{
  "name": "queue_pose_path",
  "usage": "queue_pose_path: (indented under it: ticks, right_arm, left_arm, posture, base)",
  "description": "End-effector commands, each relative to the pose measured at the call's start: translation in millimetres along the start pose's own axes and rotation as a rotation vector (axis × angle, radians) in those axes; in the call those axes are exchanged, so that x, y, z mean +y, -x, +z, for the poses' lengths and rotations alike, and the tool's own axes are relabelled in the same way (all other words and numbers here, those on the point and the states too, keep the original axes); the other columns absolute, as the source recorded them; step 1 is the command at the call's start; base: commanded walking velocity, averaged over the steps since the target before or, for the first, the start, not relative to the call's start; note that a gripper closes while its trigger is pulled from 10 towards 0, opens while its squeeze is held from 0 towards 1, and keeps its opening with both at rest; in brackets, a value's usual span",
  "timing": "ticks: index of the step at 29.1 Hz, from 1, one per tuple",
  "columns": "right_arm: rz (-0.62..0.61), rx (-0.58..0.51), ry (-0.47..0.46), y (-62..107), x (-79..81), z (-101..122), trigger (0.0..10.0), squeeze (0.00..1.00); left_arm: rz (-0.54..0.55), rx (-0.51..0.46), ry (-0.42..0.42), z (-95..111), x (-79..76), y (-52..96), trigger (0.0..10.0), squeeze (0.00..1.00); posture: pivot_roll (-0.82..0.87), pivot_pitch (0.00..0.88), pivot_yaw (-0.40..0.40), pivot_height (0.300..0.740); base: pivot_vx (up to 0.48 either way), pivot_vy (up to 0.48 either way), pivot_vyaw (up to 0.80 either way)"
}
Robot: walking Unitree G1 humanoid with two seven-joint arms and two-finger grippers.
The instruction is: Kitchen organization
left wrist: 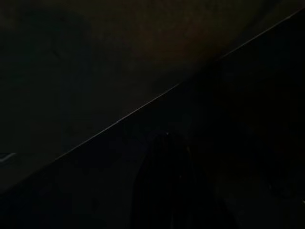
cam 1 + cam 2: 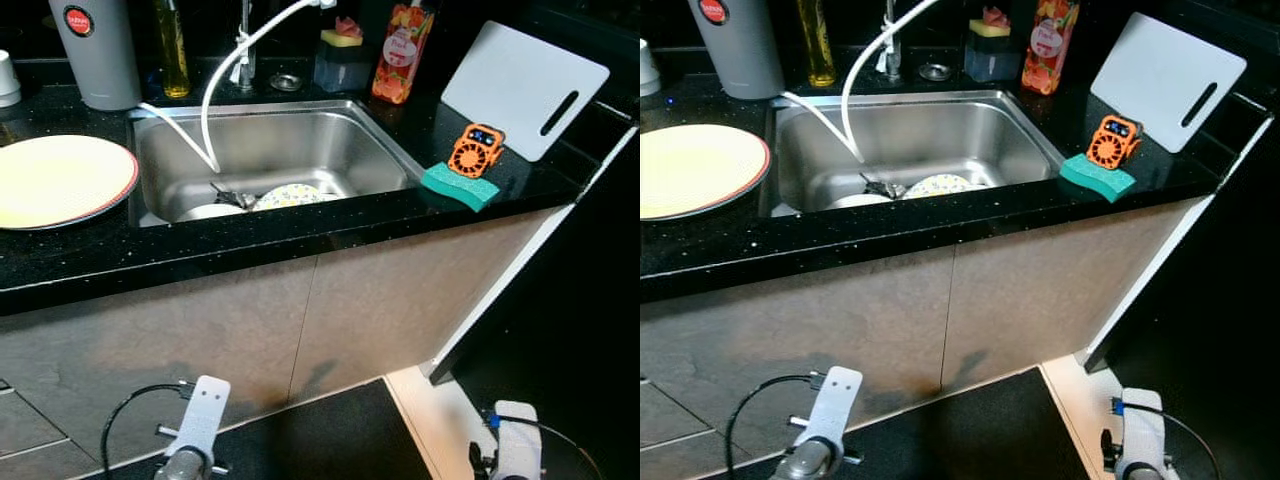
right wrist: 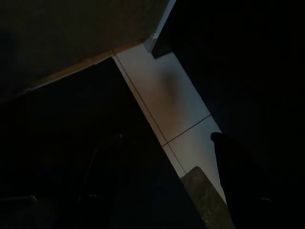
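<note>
Black speckled stone table (image 2: 300,235) carries a stainless steel sink (image 2: 385,150). Inside the sink lie a patterned plate (image 2: 290,195) and a white dish (image 2: 210,211), with a white hose (image 2: 215,90) hanging down above them. A cream plate with a red rim (image 2: 55,180) rests left of the sink. On the right, an orange fan stands touching a green sponge (image 2: 460,186), before a white cutting board (image 2: 520,85). Left end effector (image 1: 167,191) and right end effector (image 3: 162,186) hang low near the floor; finger spread cannot be told.
</note>
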State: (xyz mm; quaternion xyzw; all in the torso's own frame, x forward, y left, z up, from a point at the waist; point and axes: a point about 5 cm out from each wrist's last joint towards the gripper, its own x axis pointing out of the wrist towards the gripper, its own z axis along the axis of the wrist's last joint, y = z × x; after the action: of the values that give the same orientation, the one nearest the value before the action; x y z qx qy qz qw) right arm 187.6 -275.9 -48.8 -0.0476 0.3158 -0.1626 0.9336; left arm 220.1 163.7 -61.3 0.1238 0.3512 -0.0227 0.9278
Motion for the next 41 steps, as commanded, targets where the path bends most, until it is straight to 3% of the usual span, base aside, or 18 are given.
queue_pose_path:
  ticks: [1, 8, 33, 37, 39, 41]
  right_arm:
    - [-0.003, 0.011, -0.015, 0.6, 0.7, -2.3, 10.0, 0.0]
    - [-0.003, 0.013, -0.018, 0.1, 2.8, -1.7, 10.0, 0.0]
    - [-0.006, -0.001, -0.013, -2.9, 0.2, 5.0, 10.0, 0.0]
    - [-0.004, -0.018, -0.015, -3.8, 0.5, 8.6, 10.0, 0.0]
    - [0.012, -0.081, -0.013, -5.0, 3.2, 18.6, 10.0, 0.0]
    - [0.054, -0.168, 0.012, -5.0, 11.0, 31.6, 10.0, 0.0]
  left_arm:
    - [0.003, 0.017, -0.007, -2.2, 0.0, 0.0, 10.0, 0.0]
    - [0.006, 0.002, -0.008, 4.6, 1.7, -2.3, 10.0, 0.0]
    - [-0.035, -0.012, -0.063, 6.4, -6.9, -2.1, 10.0, 0.0]
    - [-0.117, -0.053, -0.072, 10.3, -12.0, -1.2, 10.0, 0.0]
    - [-0.331, -0.162, -0.119, 14.9, -19.8, 7.2, 10.0, 0.0]
    - [-0.525, -0.259, -0.181, 19.5, -15.5, 25.6, 10.0, 0.0]
  posture:
    - [-0.14, 0.051, -0.1, 0.74]
    - [-0.14, 0.043, -0.103, 0.74]
    - [-0.14, 0.024, -0.103, 0.74]
    - [-0.14, 0.025, -0.102, 0.74]
    - [-0.11, 0.037, -0.1, 0.74]
    - [-0.1, 0.041, -0.098, 0.74]
  base:
    - [0.0, 0.405, 0.0]
    - [0.0, 0.398, 0.0]
    - [0.0, 0.0, 0.0]
    - [0.0, 0.0, 0.0]
    - [0.0, 0.0, 0.0]
    - [0.0, 0.0, 0.0]
